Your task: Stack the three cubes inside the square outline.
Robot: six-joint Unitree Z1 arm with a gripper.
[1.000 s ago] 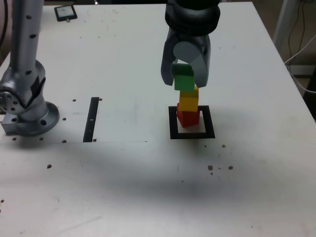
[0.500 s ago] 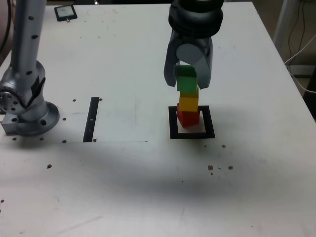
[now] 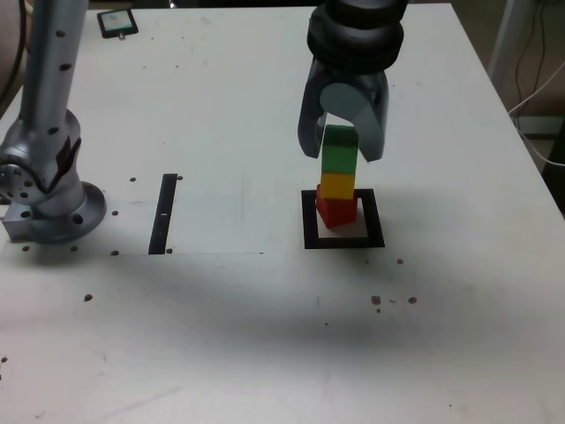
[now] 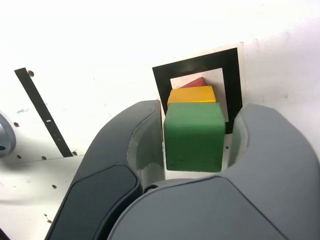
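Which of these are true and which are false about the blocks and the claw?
1. The green block is on top of the yellow block. True.
2. The red block is at the top of the stack. False: it is at the bottom.
3. The black square frame goes around the red block. True.
4. The claw is squeezing the yellow block. False: its fingers are open, on either side of the green block.
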